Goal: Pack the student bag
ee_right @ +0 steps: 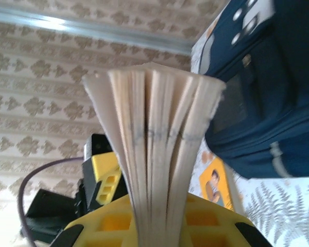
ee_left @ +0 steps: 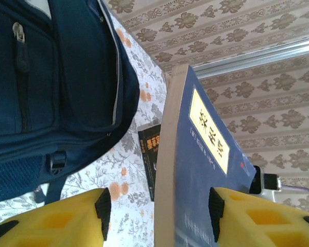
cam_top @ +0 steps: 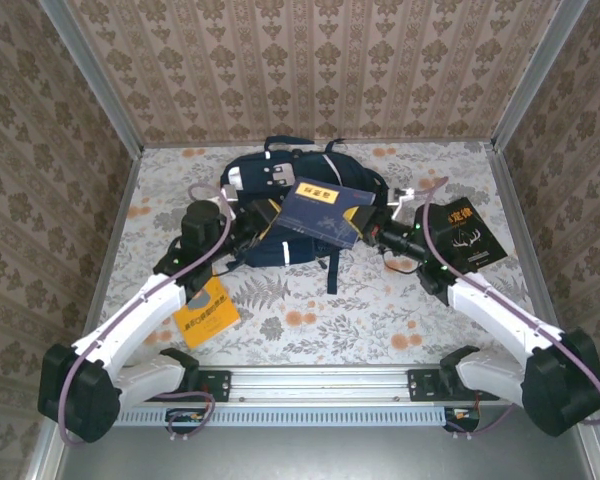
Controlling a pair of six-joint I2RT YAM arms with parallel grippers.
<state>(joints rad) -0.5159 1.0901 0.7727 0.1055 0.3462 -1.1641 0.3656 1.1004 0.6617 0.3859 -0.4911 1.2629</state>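
Above the student bag (cam_top: 288, 254), right fingers (ee_right: 212, 220) pinch a blue book (cam_top: 318, 210).

The navy-blue paper book (cam_top: 320, 208) is over the navy-blue fabric backpack (cam_top: 280, 165); the black paper book (cam_top: 468, 235) lies right, the orange paper booklet (cam_top: 205, 312) front-left.

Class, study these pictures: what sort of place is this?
Probably a staged robot test booth: patterned beige wallpaper panels, silver metal frame posts, and a floral-printed tabletop with a metal mounting rail.
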